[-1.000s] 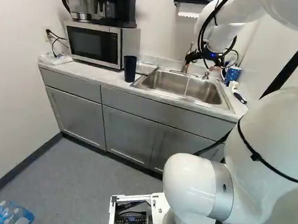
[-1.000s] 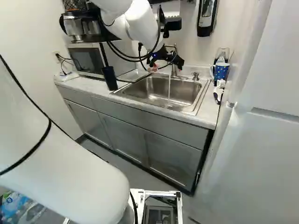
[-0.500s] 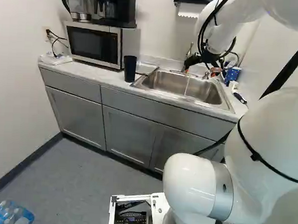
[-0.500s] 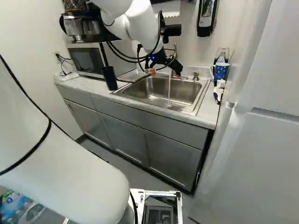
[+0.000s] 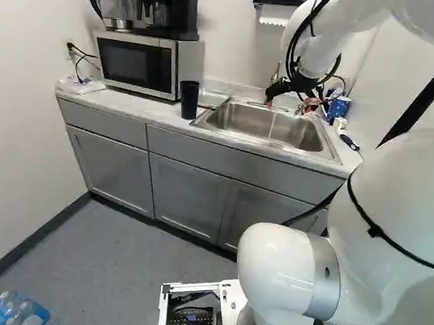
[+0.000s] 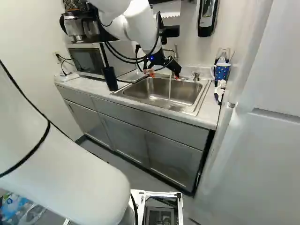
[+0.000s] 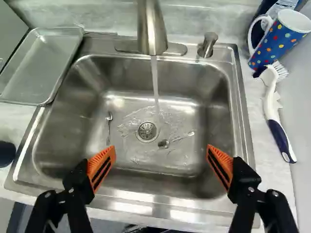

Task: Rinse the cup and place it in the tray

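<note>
In the right base view my gripper [image 6: 162, 74] hangs over the back of the sink [image 6: 191, 111]. Its orange-padded fingers stand wide apart in the wrist view, where nothing is between the pads of the gripper [image 7: 161, 162]. A dark cup [image 6: 110, 78] stands upright on the counter beside the sink, near the microwave; only its edge shows in the wrist view. The metal tray [image 7: 44, 60] lies on the counter by the sink's back corner, on the cup's side. Water [image 7: 155, 82] runs from the faucet [image 7: 151, 29] into the basin.
Two spoons [image 7: 164, 143] lie in the basin near the drain. A dotted blue mug [image 7: 279, 39] and a brush [image 7: 276, 116] are on the counter at the sink's other side. The microwave [image 5: 138, 62] stands behind the dark cup.
The wrist has turned, so that the fingers point more steeply down at the sink, and the gripper has shifted slightly. The base, the cup and the running water look the same.
</note>
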You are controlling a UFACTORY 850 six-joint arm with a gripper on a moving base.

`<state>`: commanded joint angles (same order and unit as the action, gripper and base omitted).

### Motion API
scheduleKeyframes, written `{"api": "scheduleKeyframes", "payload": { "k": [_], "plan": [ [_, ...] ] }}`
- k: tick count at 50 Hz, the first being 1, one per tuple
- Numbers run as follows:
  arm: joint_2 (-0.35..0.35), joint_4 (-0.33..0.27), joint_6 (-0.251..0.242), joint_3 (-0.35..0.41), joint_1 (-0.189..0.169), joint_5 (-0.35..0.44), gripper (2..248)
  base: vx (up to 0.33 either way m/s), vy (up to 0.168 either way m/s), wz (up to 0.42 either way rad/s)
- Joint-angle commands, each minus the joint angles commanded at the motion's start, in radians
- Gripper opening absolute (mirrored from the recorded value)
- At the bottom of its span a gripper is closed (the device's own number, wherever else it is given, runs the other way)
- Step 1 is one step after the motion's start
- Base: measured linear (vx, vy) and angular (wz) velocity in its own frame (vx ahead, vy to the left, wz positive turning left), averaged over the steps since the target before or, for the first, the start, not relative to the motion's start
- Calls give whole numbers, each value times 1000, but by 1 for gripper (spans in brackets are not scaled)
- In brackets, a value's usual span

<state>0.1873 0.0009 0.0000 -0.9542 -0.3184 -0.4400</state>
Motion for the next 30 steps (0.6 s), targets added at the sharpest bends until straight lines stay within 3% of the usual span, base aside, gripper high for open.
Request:
{"api": "scheduleKeyframes", "payload": {
  "k": [30],
  "plan": [
    [34, 0, 0, 30, 109, 0, 247, 0, 0, 0]
  ]
}}
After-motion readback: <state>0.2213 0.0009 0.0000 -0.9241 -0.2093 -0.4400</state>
